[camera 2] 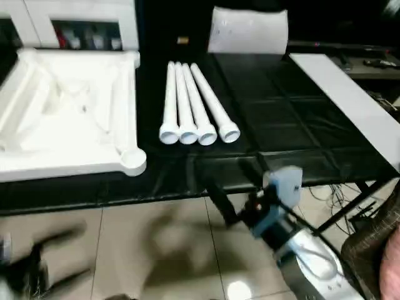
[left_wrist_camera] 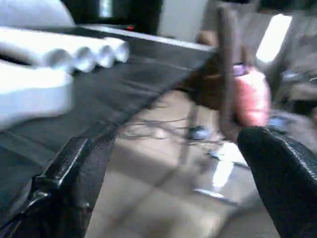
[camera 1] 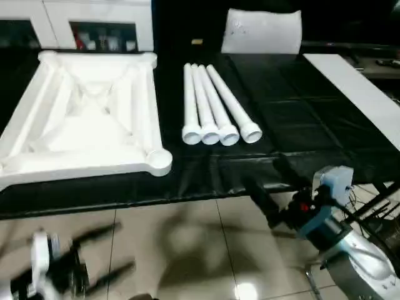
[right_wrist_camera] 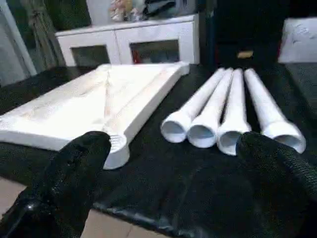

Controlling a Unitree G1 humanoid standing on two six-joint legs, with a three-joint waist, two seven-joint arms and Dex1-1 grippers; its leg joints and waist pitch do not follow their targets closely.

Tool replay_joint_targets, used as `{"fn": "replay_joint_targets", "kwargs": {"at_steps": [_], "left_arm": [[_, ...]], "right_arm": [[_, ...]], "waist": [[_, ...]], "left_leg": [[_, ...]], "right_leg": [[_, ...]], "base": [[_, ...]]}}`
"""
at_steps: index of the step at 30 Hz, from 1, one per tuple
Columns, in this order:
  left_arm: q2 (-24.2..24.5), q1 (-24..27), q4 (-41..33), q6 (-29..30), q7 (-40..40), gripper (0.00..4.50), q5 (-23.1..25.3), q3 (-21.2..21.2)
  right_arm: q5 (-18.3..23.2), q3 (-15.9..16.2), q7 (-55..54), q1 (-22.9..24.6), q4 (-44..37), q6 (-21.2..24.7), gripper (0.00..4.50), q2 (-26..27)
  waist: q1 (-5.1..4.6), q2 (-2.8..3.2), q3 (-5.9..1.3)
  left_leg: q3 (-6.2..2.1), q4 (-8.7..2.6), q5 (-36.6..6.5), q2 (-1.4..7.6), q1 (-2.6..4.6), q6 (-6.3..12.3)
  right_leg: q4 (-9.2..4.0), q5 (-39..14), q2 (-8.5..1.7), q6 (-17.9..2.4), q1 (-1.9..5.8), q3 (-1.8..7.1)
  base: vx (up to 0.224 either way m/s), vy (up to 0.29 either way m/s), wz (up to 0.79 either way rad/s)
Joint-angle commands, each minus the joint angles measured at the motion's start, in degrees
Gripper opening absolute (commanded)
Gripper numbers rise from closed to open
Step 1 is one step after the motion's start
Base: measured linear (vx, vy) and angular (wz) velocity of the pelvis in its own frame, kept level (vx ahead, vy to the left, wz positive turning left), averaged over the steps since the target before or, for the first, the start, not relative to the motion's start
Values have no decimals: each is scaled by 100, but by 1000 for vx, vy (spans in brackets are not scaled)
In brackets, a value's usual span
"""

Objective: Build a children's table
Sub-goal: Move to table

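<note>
Legs [right_wrist_camera: 233, 111] lie side by side just beyond the right end effector [right_wrist_camera: 173, 163] — fingers spread wide, empty.

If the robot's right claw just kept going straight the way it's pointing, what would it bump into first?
Probably the open ends of the four white legs lying side by side on the black table. The open right gripper points at them, though the depth is hard to judge.

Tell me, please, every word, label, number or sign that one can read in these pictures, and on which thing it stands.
No text can be read anywhere.
Table top and four legs: plain white, no marks visible.
Small yellowish tag behind the legs: too small to read.
White sheet at the back: faint marks, too blurred to read.
</note>
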Motion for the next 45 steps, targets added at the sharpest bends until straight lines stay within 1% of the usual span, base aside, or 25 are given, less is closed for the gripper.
{"fn": "replay_joint_targets", "kwargs": {"at_steps": [1, 3, 4, 6, 10, 20, 21, 22, 26, 27, 29, 31, 32, 33, 35, 36, 37, 38, 39, 40, 41, 42, 43, 44, 45], "left_arm": [[-611, -1367, -1772, 1798, 1885, 447, 676, -995], [-1141, -2383, -2640, 3035, 3035, 447, 953, -1591], [-1285, -2641, -2785, 3301, 3315, 447, 943, -1675], [-1367, -2808, -3116, 3618, 3759, 447, 857, -1538], [-1414, -2984, -3045, 3572, 4136, 447, 1277, -1236], [-1382, -2254, -3189, 4511, 5966, 447, 2443, -800], [-1342, -2045, -3235, 4537, 6098, 447, 2578, -769], [-1340, -1914, -3256, 4541, 6164, 447, 2719, -741], [-1492, -1571, -3379, 4637, 6210, 447, 2891, -534], [-1546, -1581, -3407, 4711, 6253, 447, 2904, -517], [-1506, -1615, -3419, 4711, 6300, 447, 2996, -583], [-1420, -1687, -3406, 4742, 6397, 447, 2972, -702], [-1427, -1710, -3408, 4785, 6436, 447, 2935, -696], [-1436, -1735, -3405, 4815, 6467, 447, 2915, -696], [-1457, -1783, -3391, 4862, 6466, 447, 2926, -689], [-1470, -1812, -3380, 4867, 6431, 447, 2920, -679], [-1494, -1873, -3368, 4944, 6390, 447, 2941, -638], [-1484, -1915, -3345, 4968, 6367, 447, 2971, -631], [-1444, -1945, -3310, 4979, 6355, 447, 3045, -650], [-1392, -1983, -3233, 4935, 6326, 447, 3115, -701], [-1386, -1994, -3208, 4913, 6326, 447, 3087, -726], [-1376, -2004, -3193, 4884, 6333, 447, 3075, -753], [-1365, -2014, -3184, 4823, 6358, 447, 3094, -795], [-1365, -2025, -3183, 4806, 6338, 447, 3067, -826], [-1371, -2044, -3176, 4823, 6322, 447, 3051, -852]], "right_arm": [[-96, -32, -116, -108, 28, 62, 450, 10], [-123, -19, -168, -170, 29, 66, 450, 42], [-142, -17, -196, -203, 26, 66, 450, 54], [-187, -42, -286, -311, 0, 88, 450, 94], [-450, -47, -621, -543, 47, 172, 450, 198], [-2076, 454, -1847, -701, 510, 445, 450, 306], [-2160, 518, -1852, -651, 569, 335, 450, 323], [-2212, 567, -1859, -624, 610, 268, 450, 339], [-2314, 784, -2050, -736, 866, 248, 450, 630], [-2404, 837, -2062, -801, 957, 152, 450, 682], [-2423, 860, -2064, -882, 1056, 143, 450, 751], [-2433, 827, -2055, -1068, 1196, 168, 450, 834], [-2427, 798, -2068, -1089, 1226, 180, 450, 877], [-2415, 768, -2074, -1106, 1253, 187, 450, 908], [-2370, 719, -2086, -1119, 1290, 220, 450, 960], [-2345, 689, -2121, -1112, 1297, 269, 450, 1001], [-2326, 638, -2176, -1063, 1313, 279, 450, 1088], [-2324, 588, -2232, -1019, 1325, 251, 450, 1145], [-2271, 513, -2269, -958, 1359, 185, 450, 1240], [-2252, 468, -2233, -869, 1395, 92, 450, 1253], [-2267, 445, -2264, -827, 1417, 82, 450, 1285], [-2400, 465, -2310, -784, 1438, 92, 450, 1227], [-2447, 435, -2344, -733, 1460, 108, 450, 1229], [-2473, 388, -2376, -683, 1465, 118, 450, 1262], [-2498, 355, -2398, -658, 1467, 158, 450, 1277]], "waist": [[20, 235, -264], [111, 205, -200], [123, 169, -223], [-44, 96, -295], [-285, 147, -419], [-222, 190, -426], [-177, 83, -396], [-225, 227, -439], [-253, 294, -418], [-220, 286, -383], [-74, 170, -329], [-5, 233, -188], [-25, 259, -183], [19, 280, -153], [-79, 457, -225], [-456, 607, -294], [-348, 696, -408], [-316, 704, -425], [-256, 612, -433], [-174, 631, -422], [-153, 552, -413], [-178, 245, -455], [-32, 169, -439], [-86, 212, -360], [-149, 386, -190]], "left_leg": [[-300, -474, -1677, 560, 145, -410], [-227, -366, -1908, 506, 274, -540], [-332, -420, -1447, 478, 27, -450], [-383, -457, -816, 422, -169, -327], [-336, -256, -321, 293, -149, 114], [-378, -291, -516, 350, -134, 3], [-564, -383, -437, 202, -434, 437], [-651, -339, -406, 190, -384, 998], [-899, -240, 96, 112, -522, 1718], [-923, -225, 27, 26, -651, 1745], [-903, 223, -188, 53, -793, 1452], [-1106, 1069, -469, 379, -781, 483], [-1173, 1179, -529, 404, -770, 275], [-1122, 957, -695, 359, -618, 175], [-986, 112, -569, 109, -345, 879], [-1435, -370, -258, -78, 122, 1791], [-1727, -148, 1047, 9, 200, 2066], [-1320, -93, 1483, 316, 23, 1394], [-1107, -385, 1246, 352, -284, -85], [-1122, -667, 480, 154, -329, -1670], [-1094, -808, -233, 132, -330, -2363], [-1071, -790, -1372, 63, -207, -2813], [-1318, 737, -770, -6, 20, -1414], [-1409, 992, -482, -65, -66, -845], [-1732, 1241, -316, 139, -123, -624]], "right_leg": [[-478, -1067, -588, -1010, 6, 411], [-546, -1204, -556, -1124, -136, 399], [-497, -1108, -610, -1022, 88, 401], [-388, -476, -503, -746, 243, 305], [-433, -92, -477, -736, 191, 392], [-415, -135, -426, -821, 128, 338], [-392, -49, -531, -776, 327, 84], [-472, -57, -598, -833, 271, -83], [-497, -97, -667, -1251, 382, -367], [-554, -470, -786, -1209, 466, -407], [-970, -1558, -1538, -925, 618, -203], [-1364, -2478, -2486, -659, 612, -72], [-1354, -2497, -2522, -637, 627, -163], [-1312, -2618, -2196, -728, 630, -414], [-820, -2456, -1014, -1022, 825, -884], [633, -1596, 235, -635, 80, -914], [949, -1200, 202, -207, -261, -566], [894, -738, 83, -64, -398, -364], [882, -186, 102, 180, -138, -365], [688, 173, 141, 128, 14, -379], [550, 365, 110, -8, 39, -355], [175, 286, -286, -466, 26, -120], [-570, -607, -1608, -931, -188, 714], [-734, -792, -1696, -1163, -161, 756], [-766, -1577, -1632, -1290, -35, 469]], "base": [[-63, -17, 21], [-78, -3, 23], [0, 0, 0], [13, 17, -13], [9, -10, -6], [0, -6, 1], [0, 0, 0], [-23, -9, 42], [-13, -10, 45], [-31, 9, 50], [-57, 45, 57], [-31, 101, 37], [-28, 179, 38], [-7, 227, 39], [12, 346, 77], [21, 313, 75], [7, 147, 31], [0, 291, 72], [-6, 261, 36], [-34, 379, 39], [-27, 234, -2], [-21, 201, 15], [-40, 174, 21], [-40, 174, 21], [-77, 216, 7]]}}
